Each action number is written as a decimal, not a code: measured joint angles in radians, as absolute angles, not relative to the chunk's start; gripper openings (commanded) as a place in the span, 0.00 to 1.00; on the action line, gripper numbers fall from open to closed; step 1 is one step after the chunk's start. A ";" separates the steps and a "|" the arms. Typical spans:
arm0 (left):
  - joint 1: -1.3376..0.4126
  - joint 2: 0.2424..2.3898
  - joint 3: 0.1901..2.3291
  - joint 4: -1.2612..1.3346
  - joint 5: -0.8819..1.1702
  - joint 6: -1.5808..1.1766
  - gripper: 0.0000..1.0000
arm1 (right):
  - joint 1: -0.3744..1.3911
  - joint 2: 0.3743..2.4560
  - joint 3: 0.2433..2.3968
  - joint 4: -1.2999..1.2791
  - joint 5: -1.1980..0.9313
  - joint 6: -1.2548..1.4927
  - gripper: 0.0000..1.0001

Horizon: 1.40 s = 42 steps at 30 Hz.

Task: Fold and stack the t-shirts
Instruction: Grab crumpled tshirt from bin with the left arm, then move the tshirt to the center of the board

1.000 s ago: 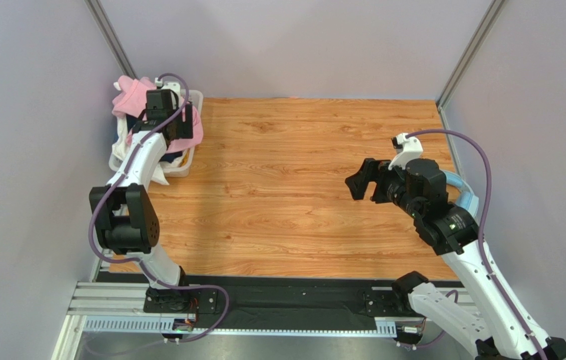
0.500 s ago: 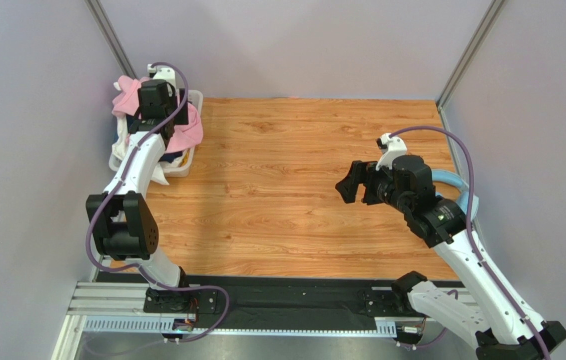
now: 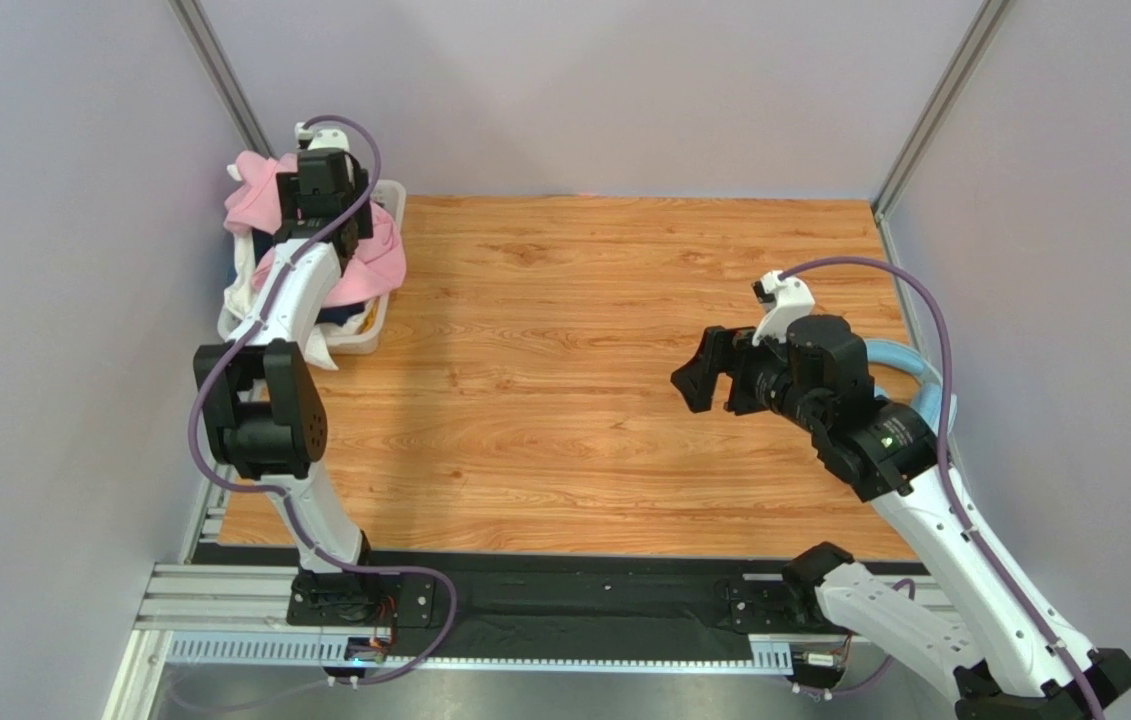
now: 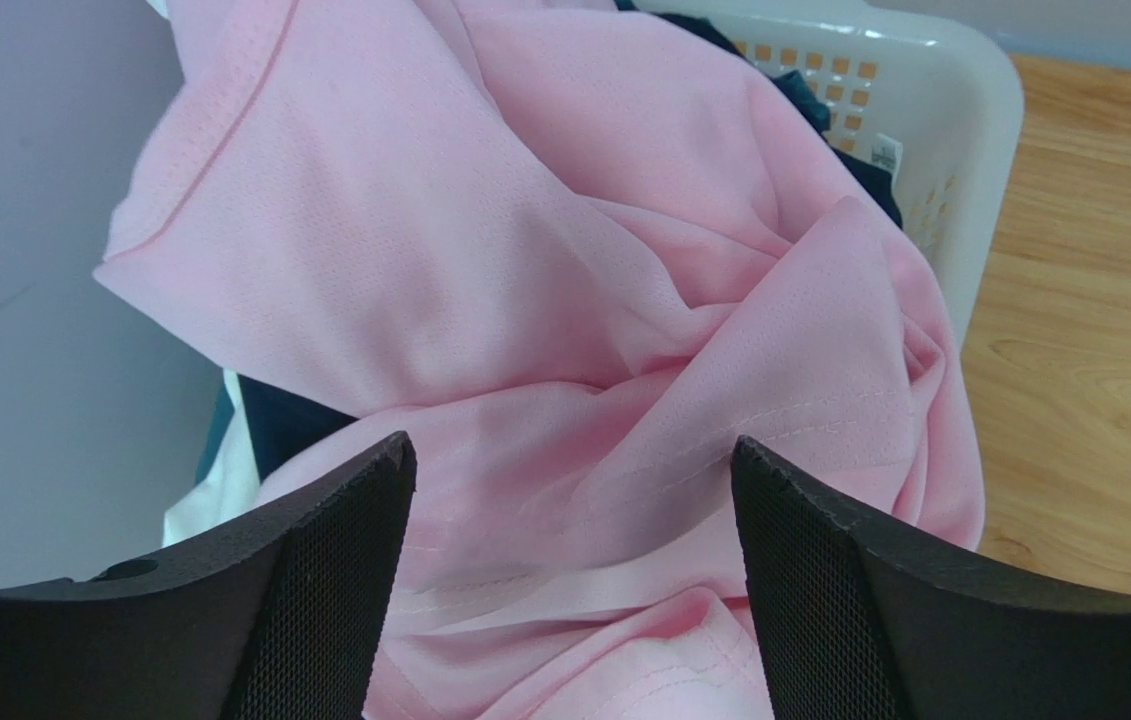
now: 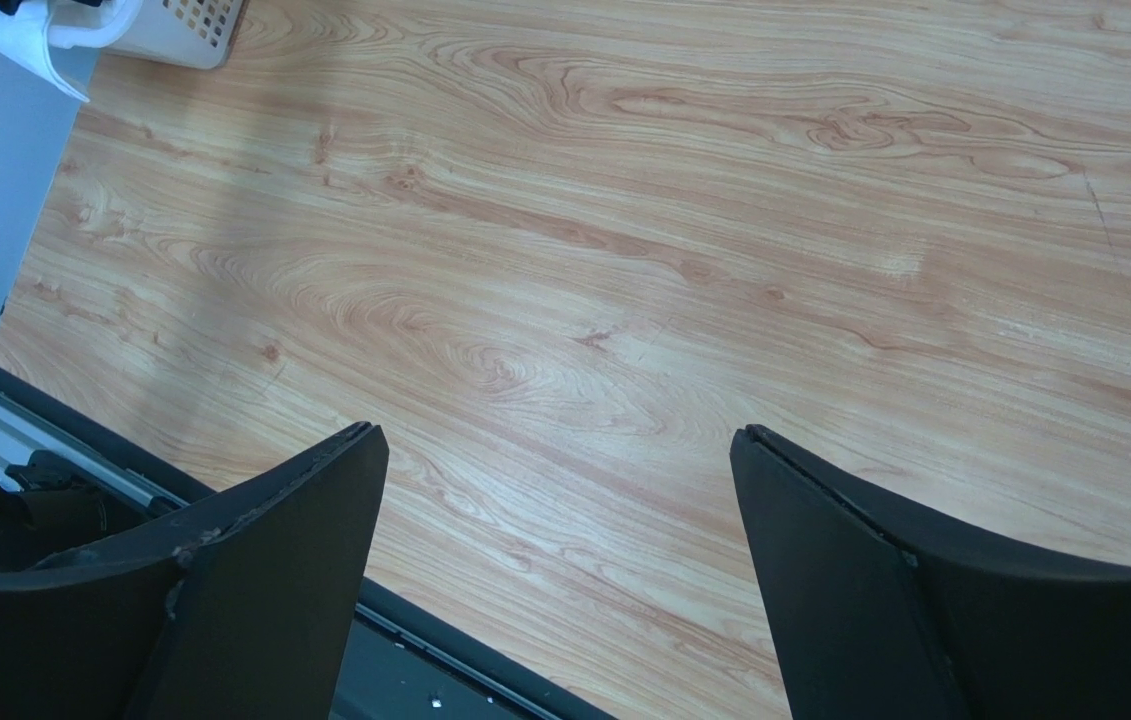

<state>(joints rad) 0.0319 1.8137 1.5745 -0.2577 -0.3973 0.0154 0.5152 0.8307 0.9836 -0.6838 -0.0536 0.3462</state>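
**Both pincers spread, the shirts lying in the basket**

My left pincer [image 4: 571, 450] hangs over the white basket [image 4: 962, 105] at the far left corner of the bench [image 5: 676, 225]. Its two fingers stand wide apart and pinch nothing. Between them, from the left wrist view, I see the pink t-shirt [image 4: 526, 270], crumpled on top of the pile, with folds and a hem running across it. Part of it is draped over the basket's rim on the side toward the wood. I cannot tell whether my fingertips touch the cloth or hang just above it.

The navy t-shirt [image 4: 286, 428] lies under the pink one. Only dark patches of it show, one at the lower left and one by the basket's far wall. A white cloth [image 3: 320, 350] hangs over the near side of the basket.

My right pincer [image 5: 556, 438] is well apart from all this, held above bare wood on the right half of the bench. Its fingers are also spread wide, with nothing between them. Just behind my right arm, near the bench's right edge, a piece of the light blue headphones [image 3: 920, 378] shows, mostly hidden by the arm.
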 measured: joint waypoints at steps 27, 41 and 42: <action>-0.065 1.310 1.480 -0.465 -0.058 -0.089 0.00 | 0.516 0.773 1.007 -0.723 -0.053 0.343 0.81; -0.369 1.068 1.690 -0.755 0.265 -0.099 0.00 | 0.517 0.713 1.007 -0.753 -0.056 0.350 0.78; -0.384 1.074 1.677 -0.778 0.284 -0.096 0.00 | 0.517 0.713 1.007 -0.753 -0.057 0.351 0.78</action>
<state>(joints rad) -0.3843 1.0744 1.6772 -0.7780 0.2836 -0.0959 0.5171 0.7128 1.0069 -0.7532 -0.0566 0.3508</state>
